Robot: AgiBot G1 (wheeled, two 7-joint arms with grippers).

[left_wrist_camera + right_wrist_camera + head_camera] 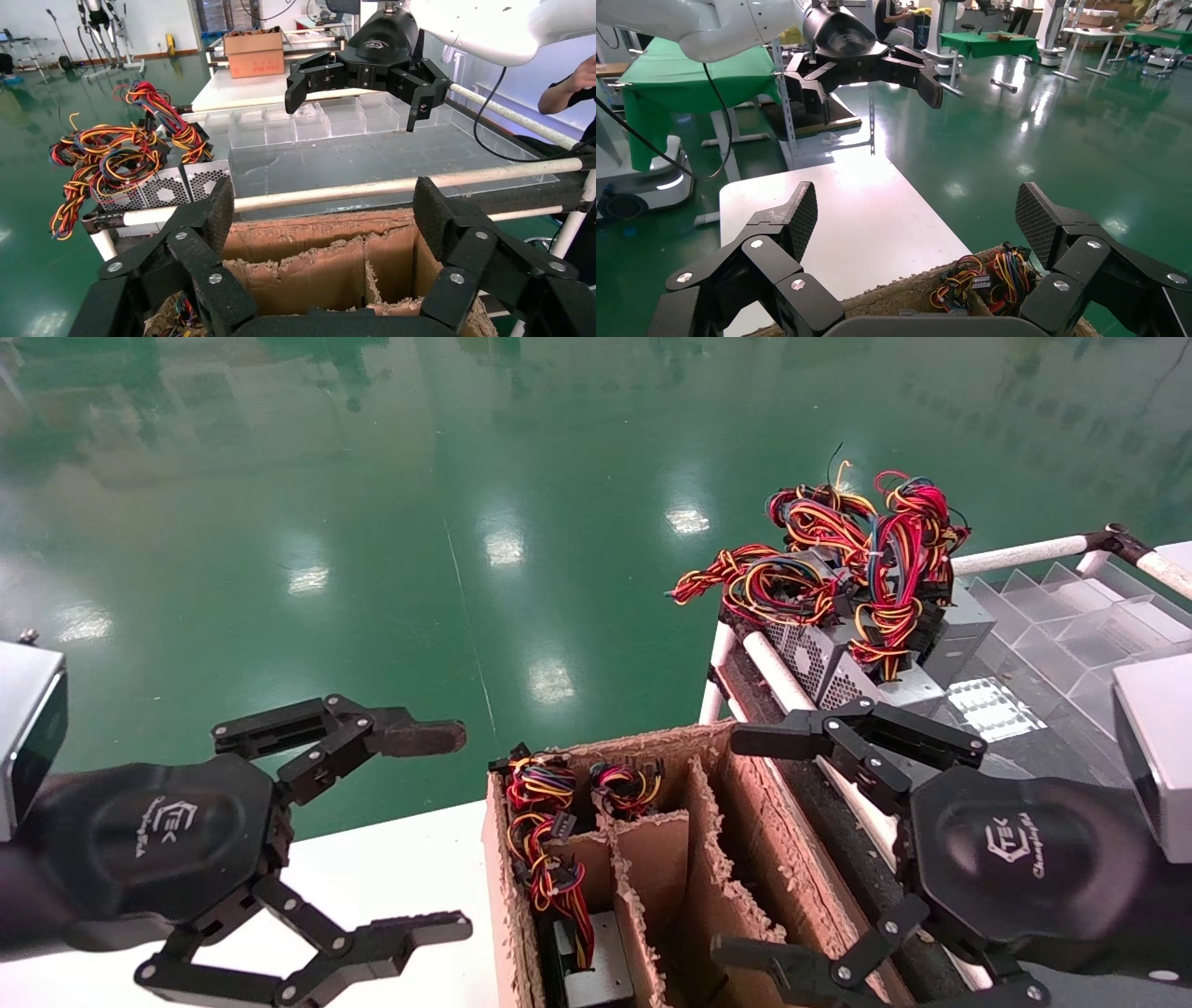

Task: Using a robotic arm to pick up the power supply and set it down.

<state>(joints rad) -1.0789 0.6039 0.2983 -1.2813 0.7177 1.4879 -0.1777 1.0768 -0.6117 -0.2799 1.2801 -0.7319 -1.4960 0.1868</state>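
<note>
The right end effector [759, 845] hangs wide open and holds nothing, over the cardboard box [708, 840]. The power supply [838, 663] lies beyond it on the rack, apart from its fingers. The left end effector [447, 831] is also wide open, above the white tabletop [400, 868].

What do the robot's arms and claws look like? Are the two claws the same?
Nearly. The left gripper and the right gripper are both black, with jointed links, silver screws and a white logo on a rounded palm. The left has a rust-brown fingertip. Their finger pads are crosshatched. The arms are white tubes with a black cable.
</note>
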